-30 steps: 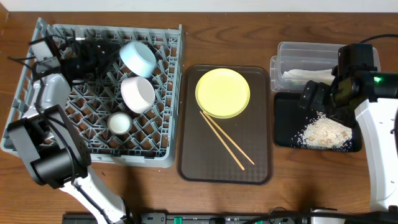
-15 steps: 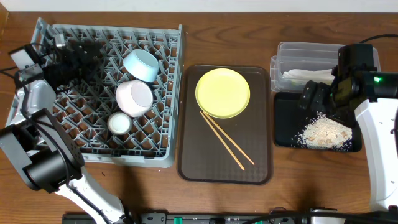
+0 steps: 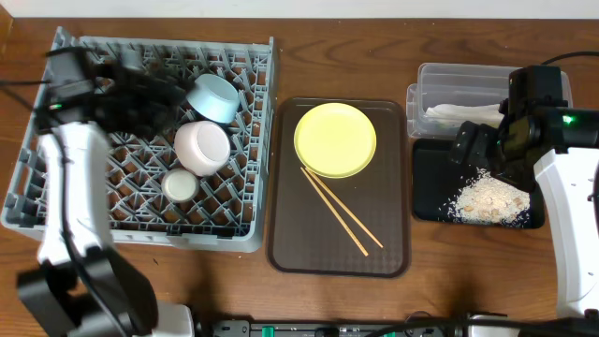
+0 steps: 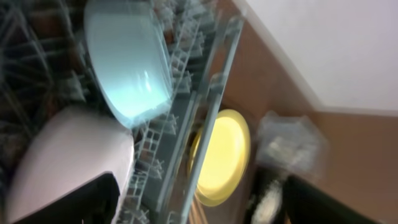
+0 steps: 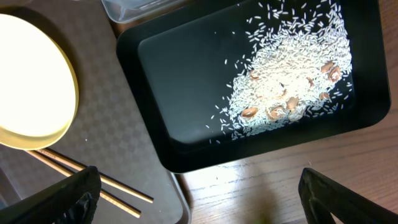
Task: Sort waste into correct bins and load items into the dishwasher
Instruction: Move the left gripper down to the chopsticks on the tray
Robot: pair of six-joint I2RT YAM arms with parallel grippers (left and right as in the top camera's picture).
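Note:
The grey dishwasher rack (image 3: 263, 140) holds a light blue bowl (image 3: 213, 97), a whitish bowl (image 3: 203, 147) and a small white cup (image 3: 180, 184). My left gripper (image 3: 154, 98) hangs open over the rack, just left of the blue bowl (image 4: 127, 59), with nothing between its fingers (image 4: 93, 196). A yellow plate (image 3: 335, 139) and two wooden chopsticks (image 3: 342, 211) lie on the brown tray. The clear tub (image 3: 449, 77) holds a white napkin (image 3: 463, 114). Rice grains (image 5: 286, 68) lie in the black tray (image 5: 180, 87). My right gripper (image 5: 208, 199) stands open and empty above that tray's left part.
The brown serving tray (image 3: 339, 255) lies between the rack and the two bins. Bare wooden table shows in front of the black tray (image 5: 280, 186). The rack's right wall (image 4: 211, 106) stands between my left gripper and the plate (image 4: 224, 155).
My left gripper has opened beside the light blue bowl, which shifted slightly down-right and now rests in the rack. The left arm swung left, then back right. The right arm has not moved.

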